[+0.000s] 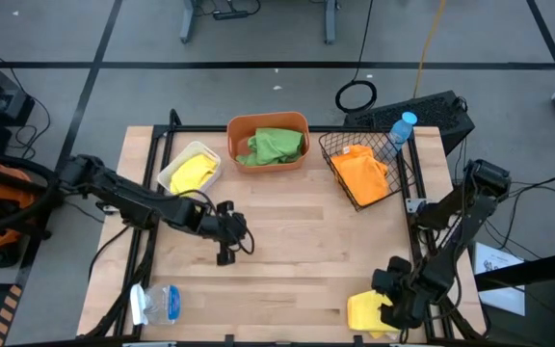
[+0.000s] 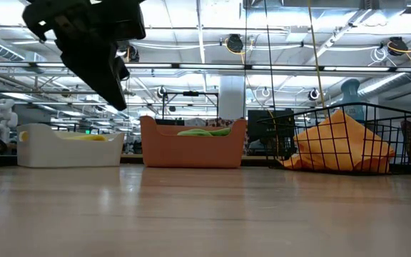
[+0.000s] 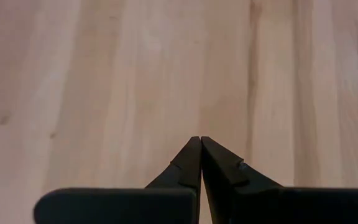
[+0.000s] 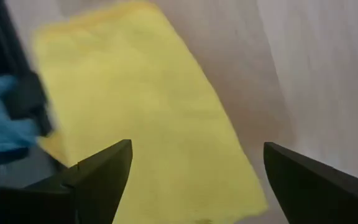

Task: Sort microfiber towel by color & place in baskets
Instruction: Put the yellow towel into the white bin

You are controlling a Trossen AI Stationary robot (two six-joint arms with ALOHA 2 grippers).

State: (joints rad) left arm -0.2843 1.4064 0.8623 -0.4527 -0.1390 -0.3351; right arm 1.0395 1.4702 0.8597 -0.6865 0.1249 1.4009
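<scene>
At the table's near right edge, the right gripper (image 4: 194, 171), jaws spread, hovers over a flat bright-yellow microfiber towel (image 4: 148, 118) lying lengthwise ahead of it; left gripper (image 3: 199, 146) clenched empty

Three baskets (image 1: 268, 145) line the table's (image 1: 297, 251) far edge.

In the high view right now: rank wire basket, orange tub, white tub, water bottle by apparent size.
1. black wire basket
2. orange tub
3. white tub, looks clearly smaller than the orange one, so that pair is not close
4. water bottle, clearly smallest
</scene>
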